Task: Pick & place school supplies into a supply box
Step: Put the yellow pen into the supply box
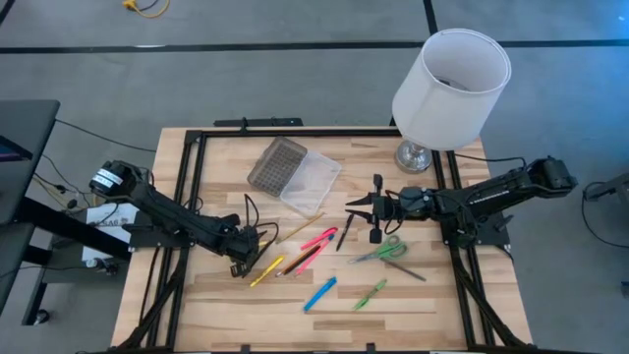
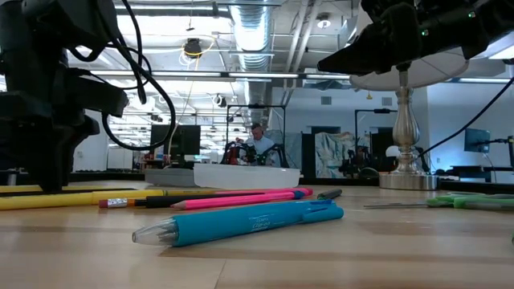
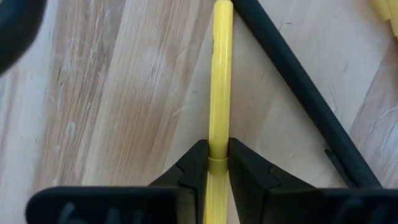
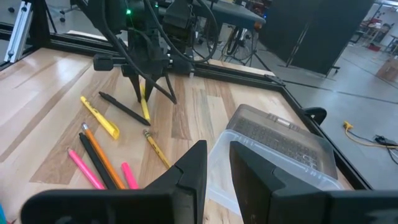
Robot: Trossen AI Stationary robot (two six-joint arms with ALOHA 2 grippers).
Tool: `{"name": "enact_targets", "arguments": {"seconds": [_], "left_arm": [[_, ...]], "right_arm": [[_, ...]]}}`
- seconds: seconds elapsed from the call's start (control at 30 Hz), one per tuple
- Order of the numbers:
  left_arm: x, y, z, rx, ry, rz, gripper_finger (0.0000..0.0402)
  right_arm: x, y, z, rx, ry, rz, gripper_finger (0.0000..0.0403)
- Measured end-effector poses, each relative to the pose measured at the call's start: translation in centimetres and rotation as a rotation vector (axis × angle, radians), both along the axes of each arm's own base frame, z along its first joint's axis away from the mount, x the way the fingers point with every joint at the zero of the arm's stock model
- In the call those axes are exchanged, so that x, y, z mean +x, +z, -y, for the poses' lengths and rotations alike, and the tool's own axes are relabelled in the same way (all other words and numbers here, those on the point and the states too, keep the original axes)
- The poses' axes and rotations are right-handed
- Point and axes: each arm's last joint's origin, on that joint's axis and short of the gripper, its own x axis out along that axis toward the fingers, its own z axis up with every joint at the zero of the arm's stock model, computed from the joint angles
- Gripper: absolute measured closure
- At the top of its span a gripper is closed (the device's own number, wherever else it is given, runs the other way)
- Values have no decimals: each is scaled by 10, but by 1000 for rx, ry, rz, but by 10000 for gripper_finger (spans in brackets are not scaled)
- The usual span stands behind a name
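My left gripper (image 1: 242,262) stands at the table's left, pointing down, shut on a slim yellow pen (image 3: 221,74). Beside it on the wood lie a dark pen (image 3: 298,87), a yellow highlighter (image 4: 99,117) and a pencil (image 4: 155,148). The supply box (image 1: 295,172) lies open at the middle far side, its grey grid lid (image 1: 276,164) flat beside the clear tray (image 1: 313,180). My right gripper (image 1: 354,208) hovers right of the box, open and holding nothing; in its wrist view (image 4: 216,158) it faces the box. My left gripper pinches the yellow pen between its two fingers (image 3: 193,165), at a ringed section (image 3: 217,160). The fingers come from above, pointing down. The pen lies flat on the table top.
Pink pens (image 1: 319,239), a blue marker (image 1: 319,293), a green marker (image 1: 371,293) and green-handled scissors (image 1: 383,251) lie at the table's middle and near side. A white-shaded lamp (image 1: 447,88) stands at the far right. A black frame (image 1: 187,187) rims the table.
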Motion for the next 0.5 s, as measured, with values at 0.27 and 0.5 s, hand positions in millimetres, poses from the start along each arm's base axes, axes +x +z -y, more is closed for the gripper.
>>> {"name": "enact_targets", "arguments": {"seconds": [0.27, 0.5], "left_arm": [[0, 0, 0, 4, 1, 2, 357], [7, 9, 2, 28, 4, 7, 358]], "right_arm": [[0, 0, 0, 0, 0, 0, 337], [0, 0, 0, -2, 0, 0, 337]]}}
